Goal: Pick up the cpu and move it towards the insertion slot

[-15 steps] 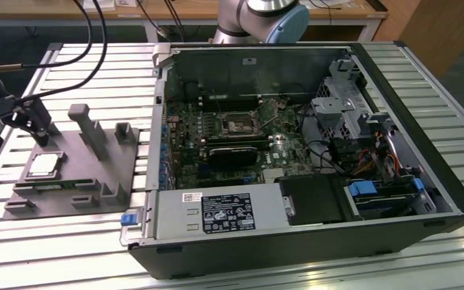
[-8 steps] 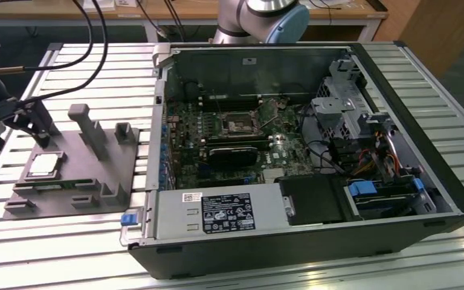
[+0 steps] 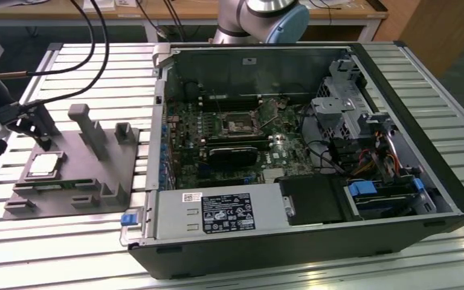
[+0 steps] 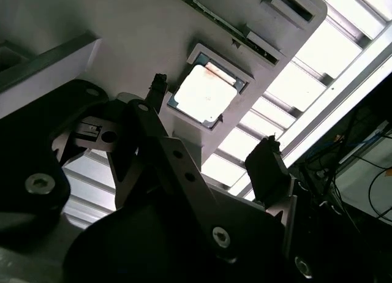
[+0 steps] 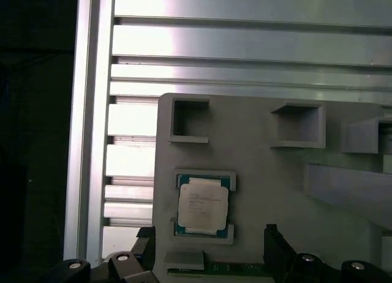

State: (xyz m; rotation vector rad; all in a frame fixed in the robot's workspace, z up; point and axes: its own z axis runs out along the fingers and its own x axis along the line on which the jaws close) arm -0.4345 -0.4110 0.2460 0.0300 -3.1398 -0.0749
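The cpu [image 5: 203, 204] lies flat in its shallow square pocket on the grey fixture [image 5: 263, 173]. The fixture rests on the slatted aluminium table [image 3: 55, 254] at the exterior view's left, close beside the open computer case [image 3: 296, 251]. The gripper [image 5: 208, 231] hangs just above that pocket with its black fingers [image 4: 267, 163] spread wide, one to each side of the chip, and nothing between them (no contact that I can make out).

By my reading this is the approach stage of the pick: the chip is not yet lifted, and the square socket [image 3: 238, 125] on the motherboard is far off inside the case. A grasp from here calls for a straight descent and a close on the chip's thin edges, since the pocket's raised lips leave little room.

The chip's top is a smooth, bright metal plate on a green board. The fixture is matte grey, with blocky posts and recesses. The table is ribbed, reflective metal.
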